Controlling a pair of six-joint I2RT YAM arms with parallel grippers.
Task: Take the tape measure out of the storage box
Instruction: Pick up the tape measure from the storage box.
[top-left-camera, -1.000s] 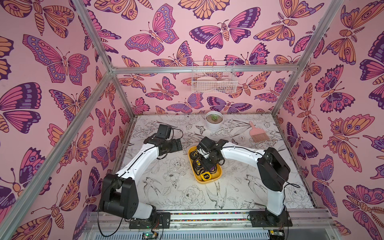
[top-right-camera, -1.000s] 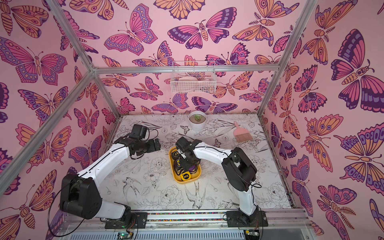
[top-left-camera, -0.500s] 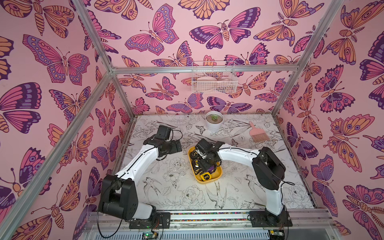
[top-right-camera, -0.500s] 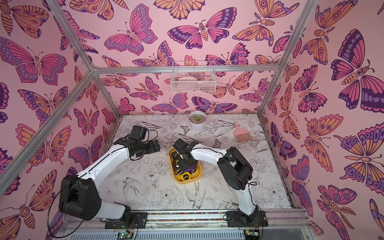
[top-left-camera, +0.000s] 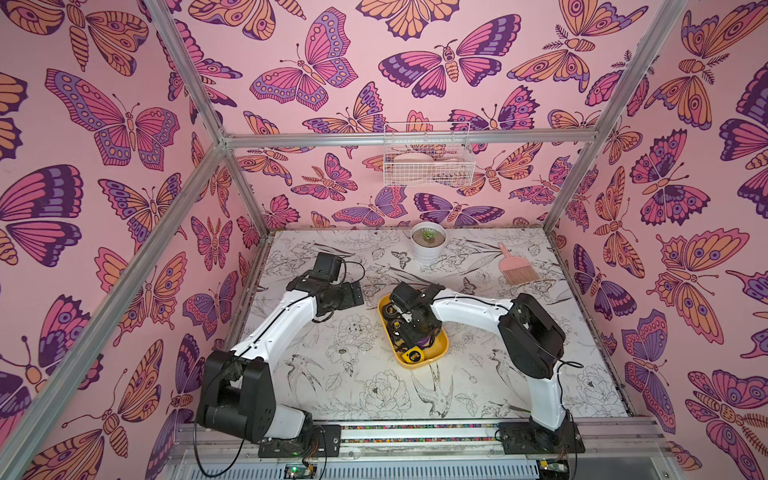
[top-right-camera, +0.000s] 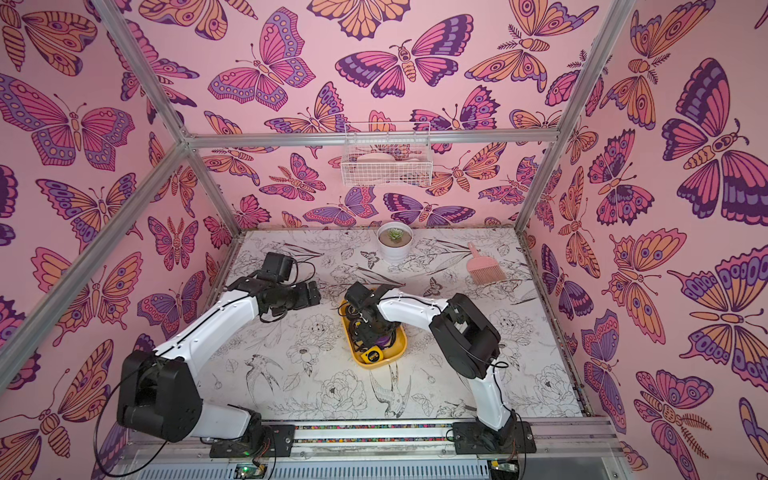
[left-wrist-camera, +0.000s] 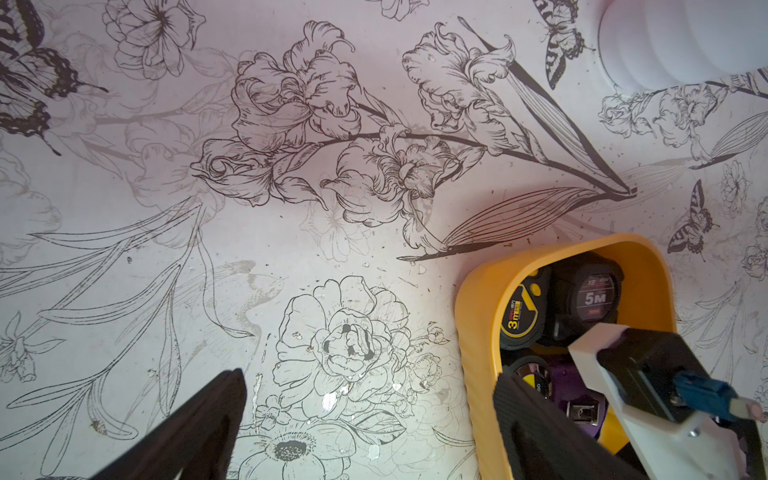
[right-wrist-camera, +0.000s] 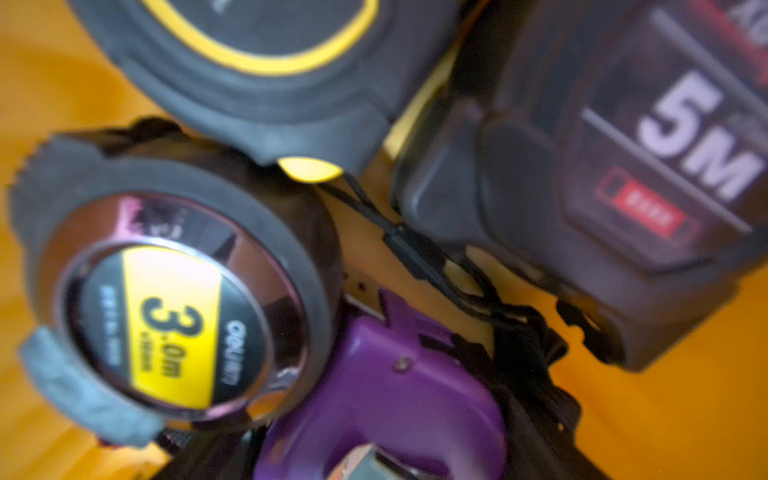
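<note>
Four tape measures, seen close: black-and-yellow tape measure (right-wrist-camera: 257, 62), black 5M tape measure (right-wrist-camera: 623, 166), round chrome tape measure (right-wrist-camera: 174, 320) and purple tape measure (right-wrist-camera: 395, 395), packed together and touching.
Near end of box: yellow-faced tape measure (top-left-camera: 413, 356); cannot tell whether it is a fifth or the round chrome one.
Storage box (top-left-camera: 437, 351): one, yellow, mid-table (top-left-camera: 353, 374); every tape measure lies inside it.
Right gripper (top-left-camera: 409, 332): down inside the box, over the purple and round cases; its jaws are mostly open, but any hold cannot be told.
Left gripper (left-wrist-camera: 370, 380): jaws spread wide and empty, over the table just left of the box.
In the way: black cord (right-wrist-camera: 436, 266) looped between the crowded cases.
Around: one white succulent pot (top-left-camera: 428, 243) far, one pink brush (top-left-camera: 517, 270) far right, one white wire basket (top-left-camera: 428, 160) on the far wall; all well apart from the box.
</note>
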